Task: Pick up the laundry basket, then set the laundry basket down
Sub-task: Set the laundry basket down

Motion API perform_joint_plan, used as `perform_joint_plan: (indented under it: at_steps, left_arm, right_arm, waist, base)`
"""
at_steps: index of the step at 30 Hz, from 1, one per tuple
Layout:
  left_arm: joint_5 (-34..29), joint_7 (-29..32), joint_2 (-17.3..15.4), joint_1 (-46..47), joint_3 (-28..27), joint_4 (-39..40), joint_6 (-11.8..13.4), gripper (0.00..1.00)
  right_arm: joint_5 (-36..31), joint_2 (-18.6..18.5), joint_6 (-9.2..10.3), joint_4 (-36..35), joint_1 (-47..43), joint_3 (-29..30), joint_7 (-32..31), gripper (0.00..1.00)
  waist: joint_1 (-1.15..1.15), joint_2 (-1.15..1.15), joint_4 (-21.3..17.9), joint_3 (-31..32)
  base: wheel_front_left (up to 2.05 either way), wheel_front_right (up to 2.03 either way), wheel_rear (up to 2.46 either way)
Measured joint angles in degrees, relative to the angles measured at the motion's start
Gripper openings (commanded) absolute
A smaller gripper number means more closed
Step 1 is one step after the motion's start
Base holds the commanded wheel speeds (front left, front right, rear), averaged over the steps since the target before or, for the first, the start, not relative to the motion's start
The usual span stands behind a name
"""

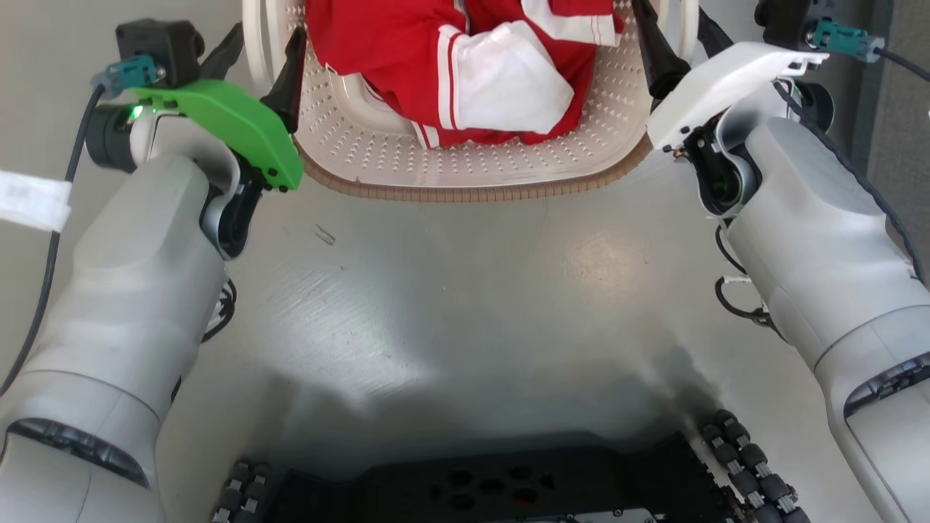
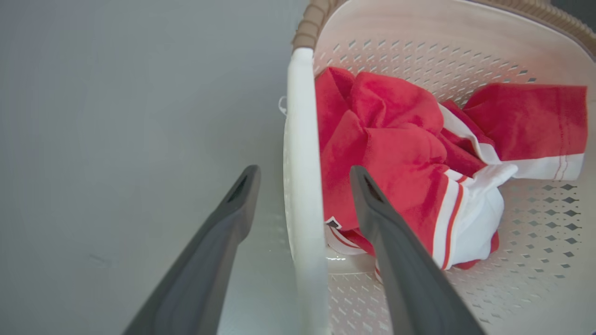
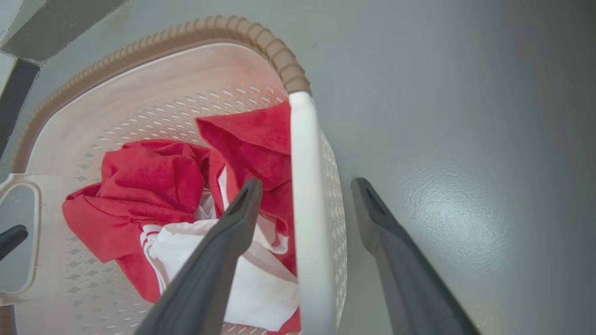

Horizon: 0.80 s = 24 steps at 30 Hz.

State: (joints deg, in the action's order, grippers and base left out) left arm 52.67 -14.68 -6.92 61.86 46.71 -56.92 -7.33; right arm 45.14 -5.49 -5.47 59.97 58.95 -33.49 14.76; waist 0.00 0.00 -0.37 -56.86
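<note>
Our left gripper (image 2: 303, 172) and right gripper (image 3: 307, 183), both spread apart, straddled the laundry basket (image 1: 465, 190) at its side handles (image 2: 302, 116), with bare floor (image 1: 465, 305) outside.

Garment (image 1: 392, 43), red with white panels and red-striped trim: crumpled in a loose heap. Floor (image 1: 450, 305), smooth grey, glossy, with faint scuff marks. Darker grey band (image 3: 56, 28) along one floor edge.

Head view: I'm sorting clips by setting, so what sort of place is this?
Probably an indoor room, home or lab unclear: a smooth glossy grey floor, a laundry basket, and a red-and-white garment inside it.
</note>
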Motion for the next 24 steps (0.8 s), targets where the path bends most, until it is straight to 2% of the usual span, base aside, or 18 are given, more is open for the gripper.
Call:
perform_joint_plan:
  at_steps: [12, 24]
  left_arm:
    - [-1.0, 0.0, -0.3, -4.8, -1.1, 3.6, 0.0, 1.00]
    - [-3.9, 0.0, -2.5, -9.2, -6.1, 9.6, -0.1, 1.00]
  right_arm:
    - [-2.5, 0.0, -0.10, -3.3, -3.9, 3.1, 0.0, 1.00]
    - [-6.7, -0.4, -0.53, -9.3, -9.0, 6.1, 0.0, 1.00]
  waist:
    - [0.00, 0.00, -0.4, 6.4]
    - [0.00, 0.00, -1.0, 14.8]
  base:
    - [0.00, 0.00, 0.00]
    - [0.00, 0.00, 0.00]
